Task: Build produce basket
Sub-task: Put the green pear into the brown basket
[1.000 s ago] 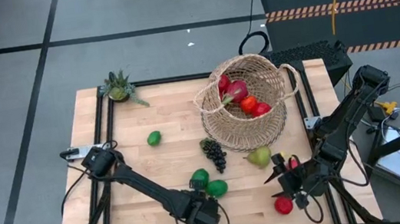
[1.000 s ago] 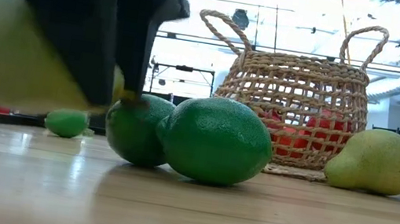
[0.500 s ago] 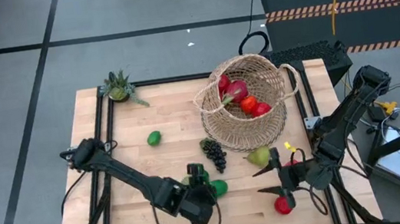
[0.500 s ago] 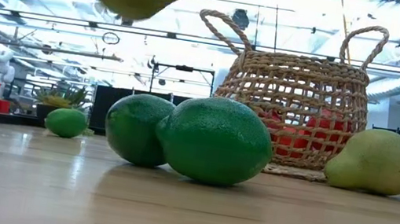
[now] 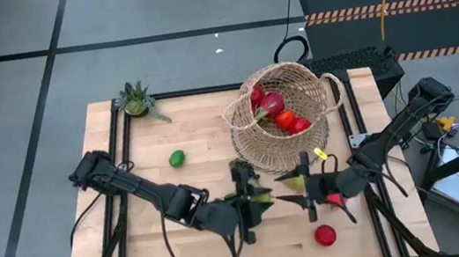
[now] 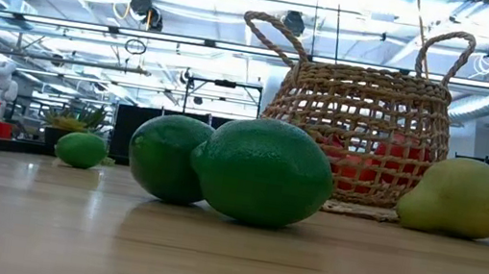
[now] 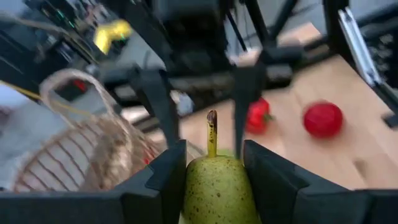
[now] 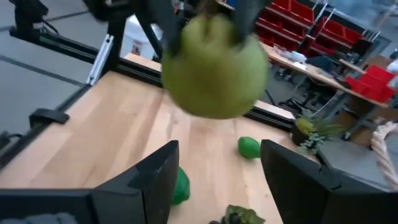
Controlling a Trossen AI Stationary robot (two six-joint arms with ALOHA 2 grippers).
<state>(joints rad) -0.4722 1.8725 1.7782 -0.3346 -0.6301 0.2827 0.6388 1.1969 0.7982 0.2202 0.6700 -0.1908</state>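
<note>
The wicker basket [image 5: 285,112] stands at the table's far right with red fruit inside. My left gripper [image 5: 257,199] hovers over the table's middle, shut on a yellow-green pear [image 7: 214,186]. My right gripper [image 5: 287,189] faces it from the right. Its fingers are open and stand just short of the pear [image 8: 214,65], touching nothing. A second pear [image 6: 457,196] lies on the table beside the basket. Two limes [image 6: 240,167] lie side by side under my left arm. A smaller lime [image 5: 177,158] lies farther left. My left gripper pinches the pear's body by its two sides [image 7: 186,180] between its two fingers. The fingers come nearly level from the table's left and lie along the pear. The stem [image 7: 212,127] points away from the wrist toward my right gripper. The pear is lifted clear of the table.
A red apple [image 5: 325,236] lies near the front right edge, and a red piece [image 5: 336,196] shows beside my right wrist. Dark grapes [image 5: 240,171] lie in front of the basket, partly under my left gripper. A spiky potted plant [image 5: 135,99] stands at the far left corner.
My left gripper has risen from the near edge with the pear and gone toward the right and far side, tipping from pointing down to nearly level. The pear has left the low view. My right gripper has swung toward the left and tipped up to face the pear.
</note>
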